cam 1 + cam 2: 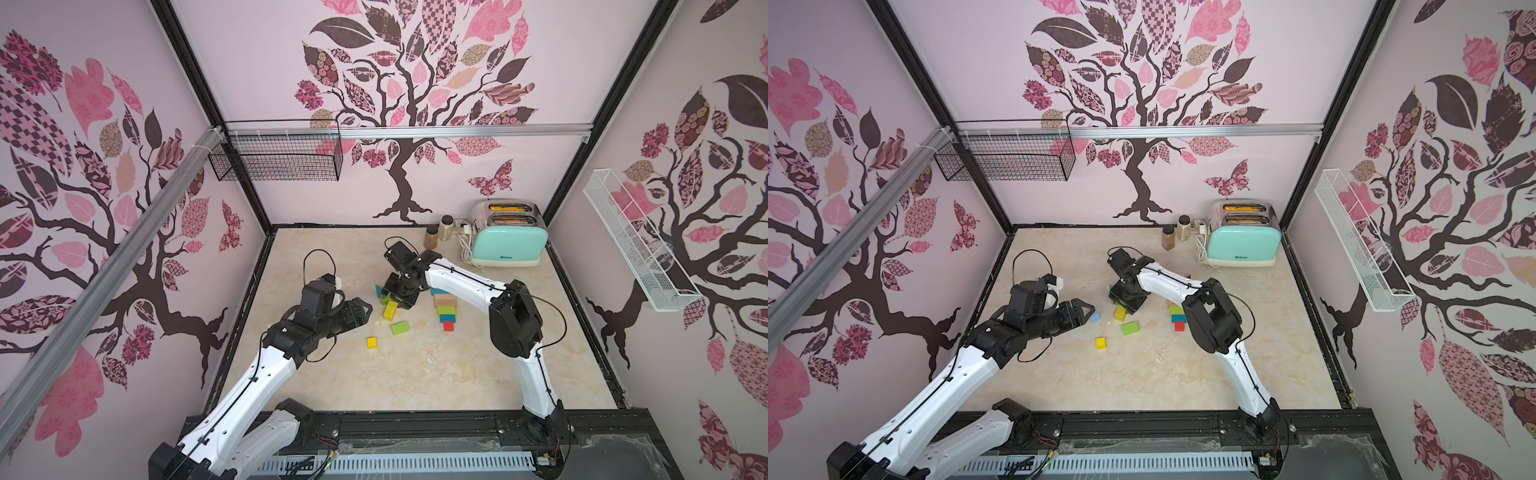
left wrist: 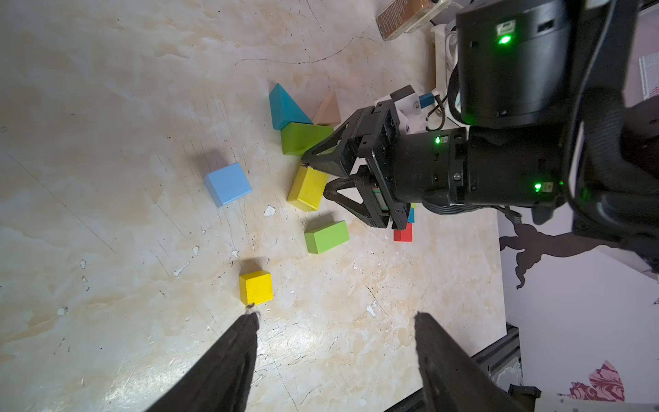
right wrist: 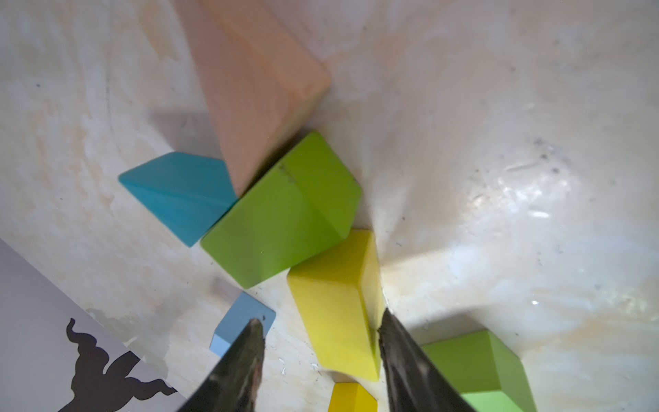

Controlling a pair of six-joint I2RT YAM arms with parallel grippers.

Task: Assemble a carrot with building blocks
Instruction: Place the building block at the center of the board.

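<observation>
Seemingly a picking step: the right gripper point(image 3: 321, 319) straddles the yellow rectangular wooden block point(image 2: 307, 187), jaws apart; the left gripper point(image 2: 337, 315) hangs spread, empty. Next likely needs a square close, then carriage rightward.

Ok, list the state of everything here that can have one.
left tool, open, empty.
right tool, open around the yellow bar.
yellow bar, lying flat, not gripped.
spice jars, upright, lids on.
toaster, both slots filled.
</observation>
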